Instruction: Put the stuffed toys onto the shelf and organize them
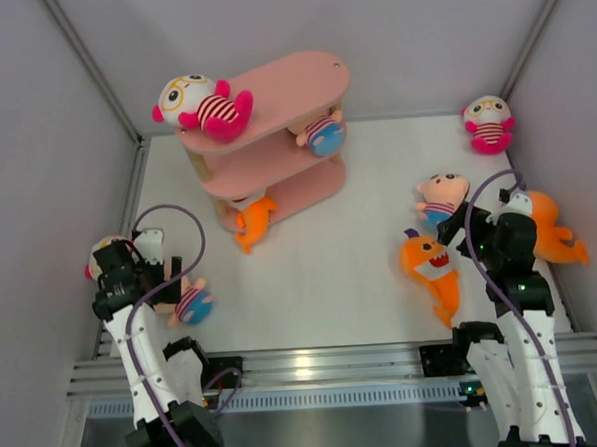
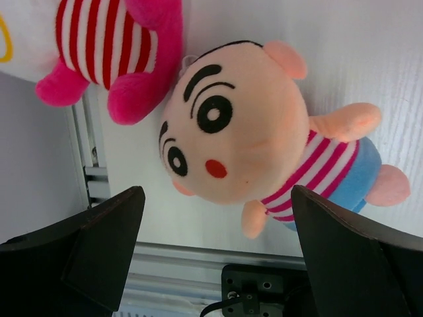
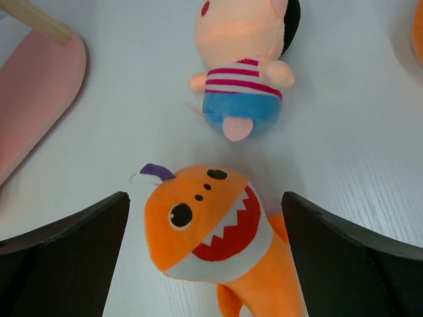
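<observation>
Holds left claw [image 2: 217,191] wide open, empty, above peach-headed striped-shirt plush doll [image 2: 231,125] on white worktop [image 1: 321,272]. Finds pink three-tier oval-board shelf [image 1: 272,95] toward 11 o'clock, plush toys on every tier. Holds right claw [image 3: 205,198] equally wide, empty, above orange toothy plush shark [image 3: 211,231].

No readable text or labels anywhere.
</observation>
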`<state>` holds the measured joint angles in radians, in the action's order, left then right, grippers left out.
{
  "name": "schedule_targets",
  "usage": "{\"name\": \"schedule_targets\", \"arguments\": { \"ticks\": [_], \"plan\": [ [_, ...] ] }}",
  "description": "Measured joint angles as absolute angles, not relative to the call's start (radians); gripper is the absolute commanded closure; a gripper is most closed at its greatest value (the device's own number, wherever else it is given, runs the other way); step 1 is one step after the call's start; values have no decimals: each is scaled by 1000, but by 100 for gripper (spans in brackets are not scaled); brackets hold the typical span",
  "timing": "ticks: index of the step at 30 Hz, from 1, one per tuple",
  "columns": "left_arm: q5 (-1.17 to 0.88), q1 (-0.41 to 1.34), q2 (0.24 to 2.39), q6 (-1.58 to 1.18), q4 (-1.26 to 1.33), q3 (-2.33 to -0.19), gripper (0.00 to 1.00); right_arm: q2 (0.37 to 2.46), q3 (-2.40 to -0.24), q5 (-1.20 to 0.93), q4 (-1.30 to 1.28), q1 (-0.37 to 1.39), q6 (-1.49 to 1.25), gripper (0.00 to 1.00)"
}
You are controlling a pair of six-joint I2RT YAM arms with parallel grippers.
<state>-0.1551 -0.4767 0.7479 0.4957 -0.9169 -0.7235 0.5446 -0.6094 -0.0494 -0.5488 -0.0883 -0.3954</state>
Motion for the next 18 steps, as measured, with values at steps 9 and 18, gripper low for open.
{"name": "schedule_targets", "arguments": {
  "ticks": [9,18],
  "plan": [
    [-54,-477,756,501,-904,-757,1,604,-658,-138,-702,-88,-522,1],
    [-90,-475,805,491,-903,-757,1,721,-469,-137,-647,-85,-614,41]
  ]
}}
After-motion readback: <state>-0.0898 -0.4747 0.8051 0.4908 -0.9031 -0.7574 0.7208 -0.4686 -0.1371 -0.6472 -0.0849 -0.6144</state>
